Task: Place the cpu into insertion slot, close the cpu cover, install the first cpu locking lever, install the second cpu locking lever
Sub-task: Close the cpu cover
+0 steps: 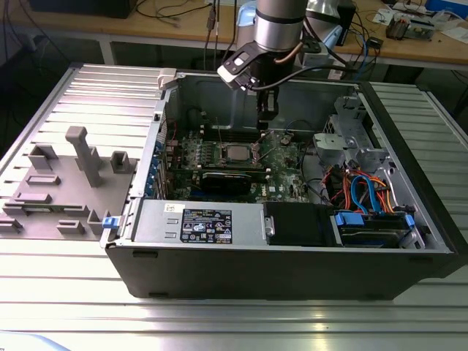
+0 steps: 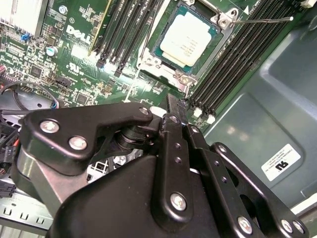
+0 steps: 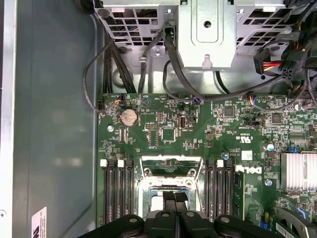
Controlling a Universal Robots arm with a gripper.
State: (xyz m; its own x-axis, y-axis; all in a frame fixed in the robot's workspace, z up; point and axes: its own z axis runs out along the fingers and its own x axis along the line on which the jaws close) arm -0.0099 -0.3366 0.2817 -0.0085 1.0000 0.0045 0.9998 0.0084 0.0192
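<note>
Tool (image 1: 268, 117) clenched, nothing seen between its fingers, hanging over the green board (image 2: 74, 64). The cpu (image 2: 188, 38) lies seated in the insertion slot (image 2: 156, 48), just beside and below the tool tip.

Even, bright room light fills the exterior view: the ribbed table (image 1: 234, 322) shines pale, while the inside of the case (image 1: 212, 95) lies dimmer. In the second wrist view glare whitens part of the board (image 2: 79, 52), the cpu (image 2: 188, 39) gleams, and the gripper (image 2: 171, 106), close to the lens, looks dark and soft. In the first wrist view faint sheen lies on the case floor (image 3: 54, 124).
</note>
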